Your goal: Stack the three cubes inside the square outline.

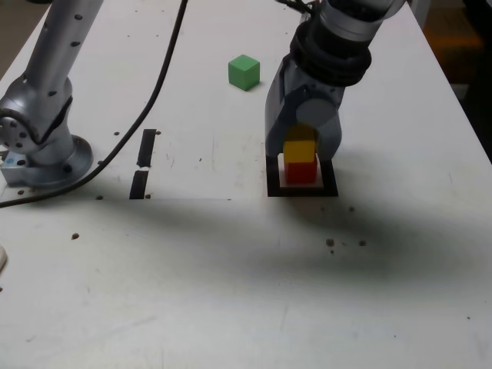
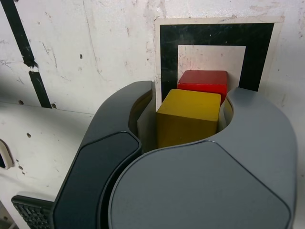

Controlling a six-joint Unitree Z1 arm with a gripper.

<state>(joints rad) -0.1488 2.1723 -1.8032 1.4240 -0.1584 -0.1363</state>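
Nearest the exterior camera is bare white table [image 1: 231, 307], scuffed and speckled with dark spots, a broad shadow lying across its middle. Next back, the square outline [image 1: 273, 188], a black border with white centre, lies flat on the table toward the exterior view's right. Inside it sits the red cube [image 1: 301, 174], and the yellow cube [image 1: 300, 151] rests on top of the red one, edges roughly lined up (slight offset visible in the wrist view, yellow [image 2: 188, 117] sitting a bit nearer the camera than red [image 2: 204, 82]). The gripper [image 1: 301, 142] comes down over the stack from behind, its grey jaws on either side of the yellow cube; in the wrist view the jaws curve round both side faces of the yellow block, clenched on it, with a pale inner pad against one side. Red cube is touched only by the yellow above it as far as can be seen. On the exterior view's left, roughly level with the outline, two short black tape strips [image 1: 144, 163] lie end to end. Further left is the arm's round base [image 1: 42, 157], with a black cable [image 1: 157, 84] running across the table past it. Farthest back, the green cube [image 1: 244, 72] sits alone on the table, well apart from the outline and the stack.
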